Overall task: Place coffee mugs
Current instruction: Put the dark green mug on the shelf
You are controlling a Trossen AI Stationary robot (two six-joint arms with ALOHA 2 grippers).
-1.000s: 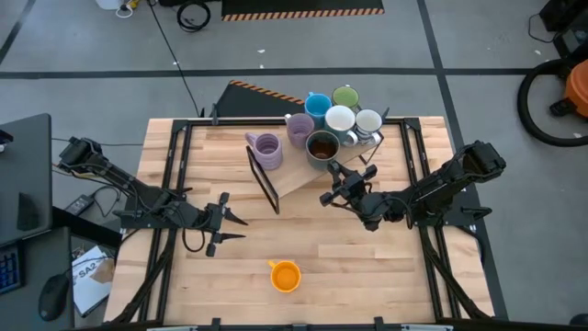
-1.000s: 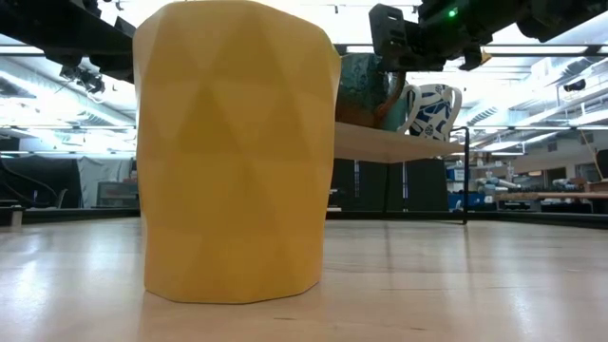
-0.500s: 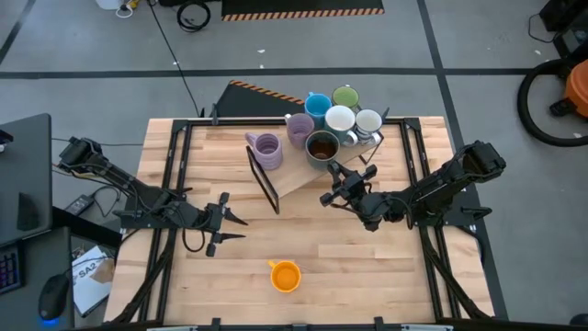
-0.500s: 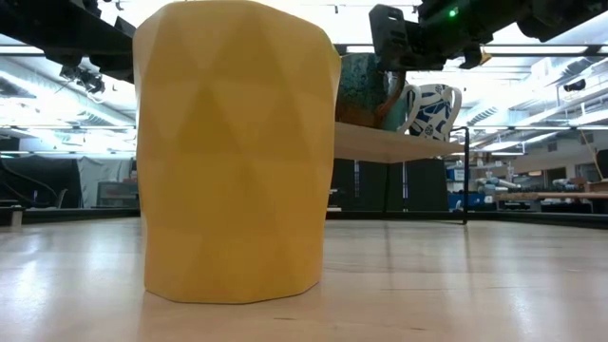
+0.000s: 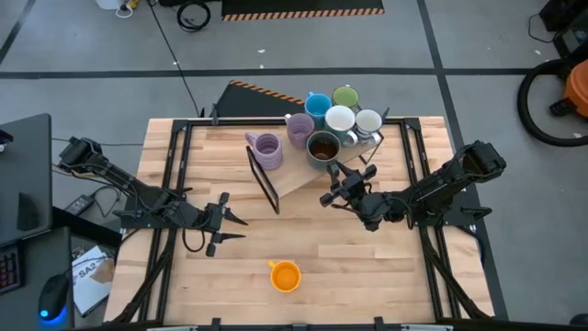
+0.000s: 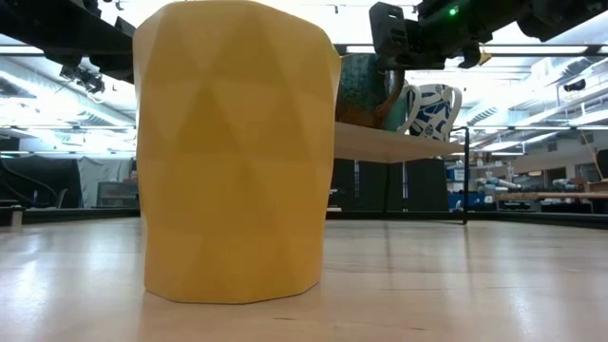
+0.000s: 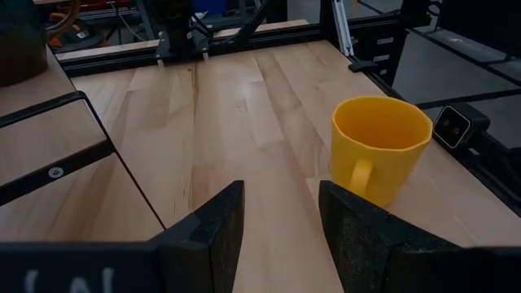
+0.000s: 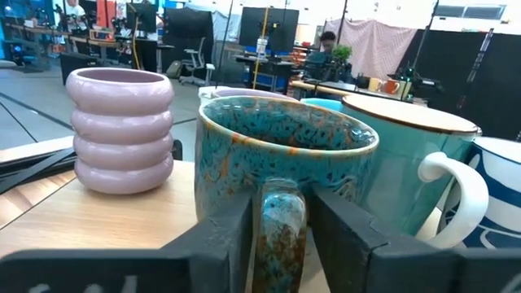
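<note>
Pale butcher-block wood is the table (image 5: 367, 267) here, and going from the left side across, we first hit the left gripper (image 5: 227, 223), hovering well above the boards with its fingers spread apart and nothing between them. In its wrist view we look past those two dark fingers (image 7: 210, 232) at the orange mug (image 7: 380, 150), which stands upright on the bare wood near the front edge, handle turned toward the camera, well apart from all the other mugs. In the low view that same mug fills most of the picture. Next over we've got a slanted wooden shelf (image 5: 292, 175) on a black wire frame, and on it the ribbed lavender mug (image 5: 266, 150) sits a bit to the left of the main cluster. The second lavender mug (image 5: 299, 128), blue mug (image 5: 318, 106), green mug (image 5: 345, 96), white mug (image 5: 339, 119) and pale grey-white mug (image 5: 368, 121) are all bunched together at the back right of the shelf. The dark mug with brown inside (image 5: 322, 146) stands at the front of that bunch, and the right gripper (image 5: 349, 183) is right up on it: in the right wrist view its fingers (image 8: 352, 244) sit either side of the speckled handle, parted only about that wide. We can't tell if they're actually pinching it or just straddling it.
</note>
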